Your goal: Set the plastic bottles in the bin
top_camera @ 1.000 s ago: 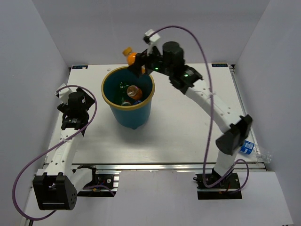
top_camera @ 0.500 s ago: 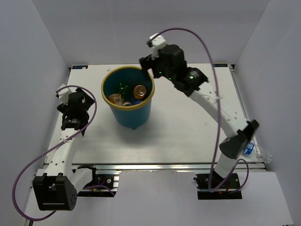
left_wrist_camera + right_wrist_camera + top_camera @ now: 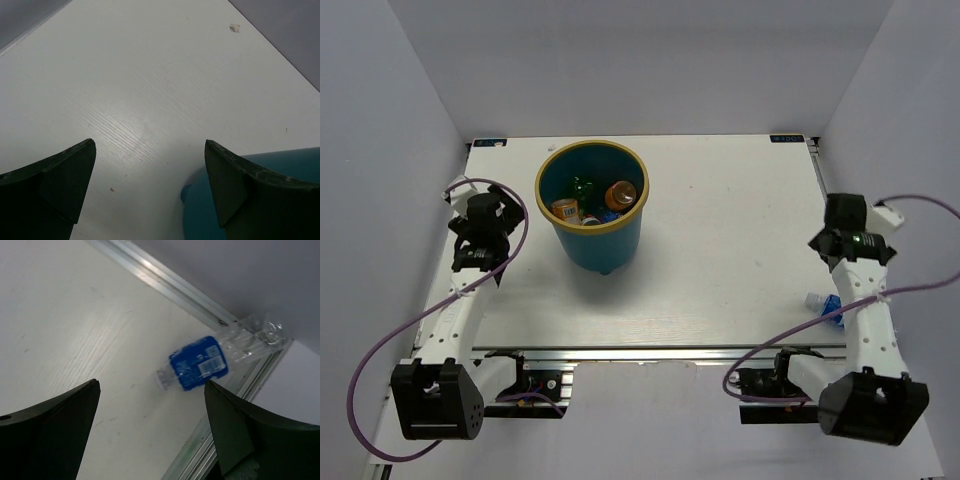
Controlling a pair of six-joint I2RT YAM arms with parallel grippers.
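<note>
Several bottles [image 3: 618, 194], orange and green among them, lie inside the bin [image 3: 603, 252] left of the table's [image 3: 720, 240] centre, so most of the job looks done. One blue-labelled bottle [image 3: 198, 363] lies on its side near the right edge, beside the rail [image 3: 165, 287], not yet binned. The left claw [image 3: 149, 144] hangs spread wide and empty, just beside the bin's wall. The right claw [image 3: 151, 384] hovers above the blue-labelled bottle, fingers apart, touching nothing.
</note>
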